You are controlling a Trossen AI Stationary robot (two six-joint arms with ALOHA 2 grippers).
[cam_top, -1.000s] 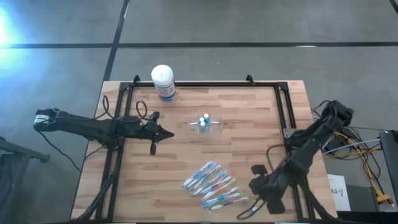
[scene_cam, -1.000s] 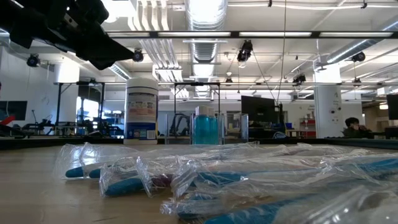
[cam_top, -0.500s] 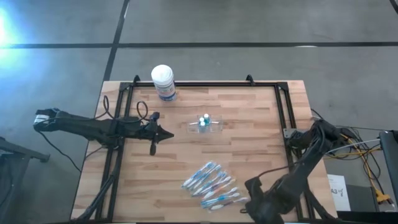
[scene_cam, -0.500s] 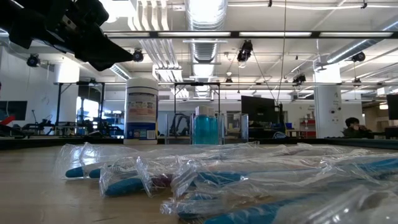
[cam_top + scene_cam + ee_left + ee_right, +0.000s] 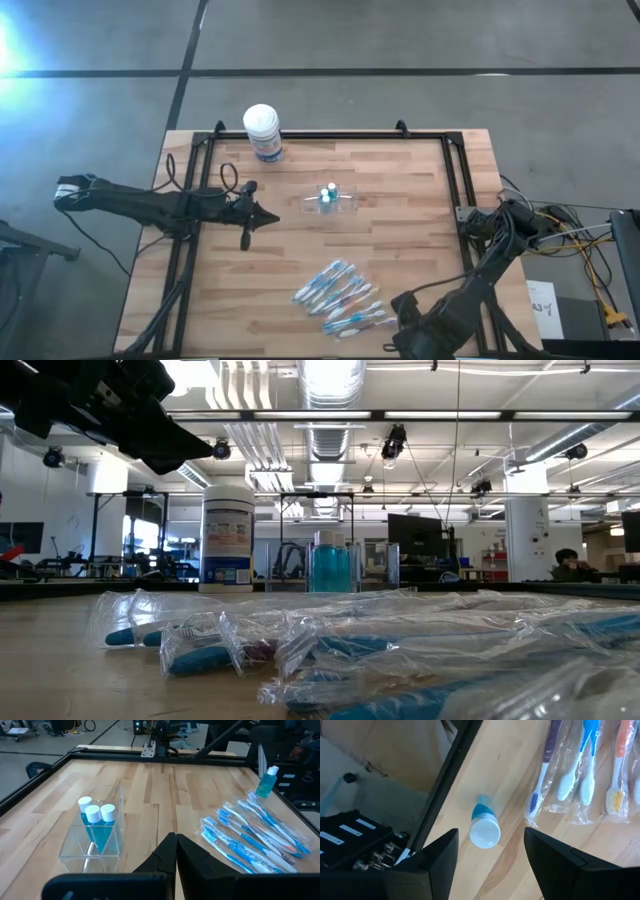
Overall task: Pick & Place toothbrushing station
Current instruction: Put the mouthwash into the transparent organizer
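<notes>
Tube (image 5: 484, 827), upright with white cap up, stood between spread right gripper (image 5: 490, 851) fingers near tabletop's (image 5: 507, 780) edge.

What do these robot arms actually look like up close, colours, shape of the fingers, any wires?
Both arms are slim, jointed and matt black. The left gripper ends in two tapered dark fingers that narrow to a point. The right gripper has broader, flat black fingers with angular edges. Black cables loop along the left arm, and a bundle of dark cables hangs around the right arm's base. A white band shows at the left arm's rear end.
</notes>
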